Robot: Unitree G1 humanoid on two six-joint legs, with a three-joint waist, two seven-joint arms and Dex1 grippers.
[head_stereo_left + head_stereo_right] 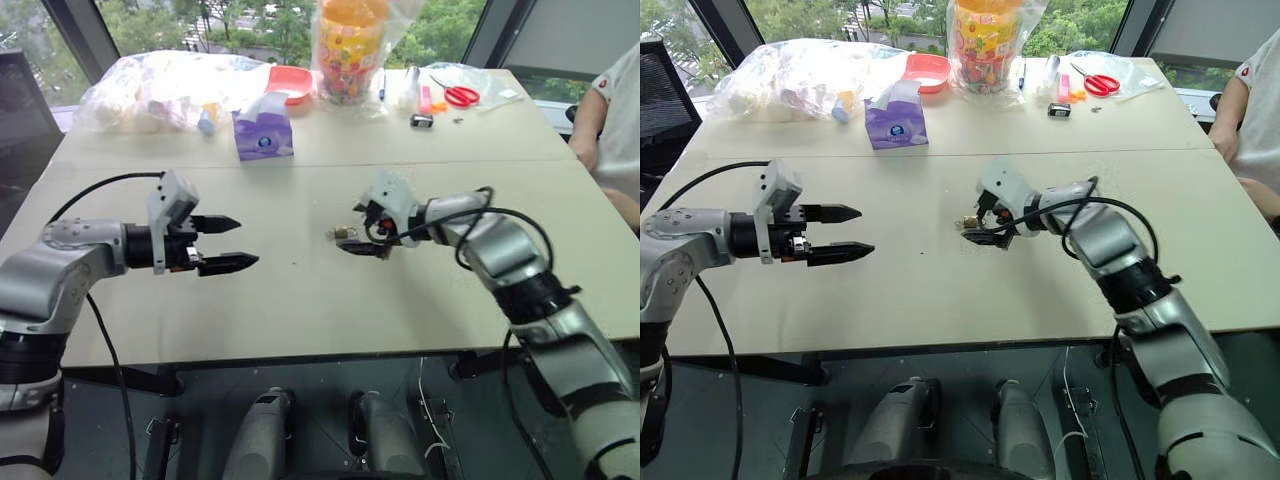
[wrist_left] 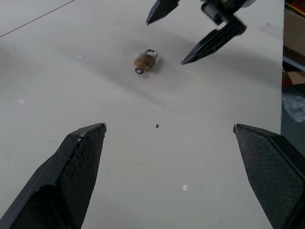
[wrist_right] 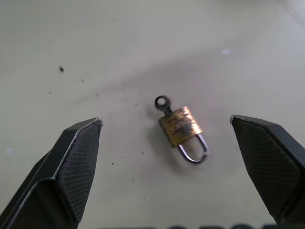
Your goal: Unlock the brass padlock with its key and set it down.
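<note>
The small brass padlock (image 3: 183, 128) with silvery shackle is lying flat mid-table, well clear of every edge, its small grey key (image 3: 163, 104) seated in the keyhole. The right gripper (image 1: 362, 232) is hovering over it, fingers spread wide and empty, apparently lining up a pick. The left gripper (image 1: 227, 243) is waiting equally agape, holding nothing.

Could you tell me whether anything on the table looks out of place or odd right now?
Nothing stands out. The brass padlock lies flat on the table with the key in its keyhole, between the open right gripper's fingers; the open left gripper hovers apart.
</note>
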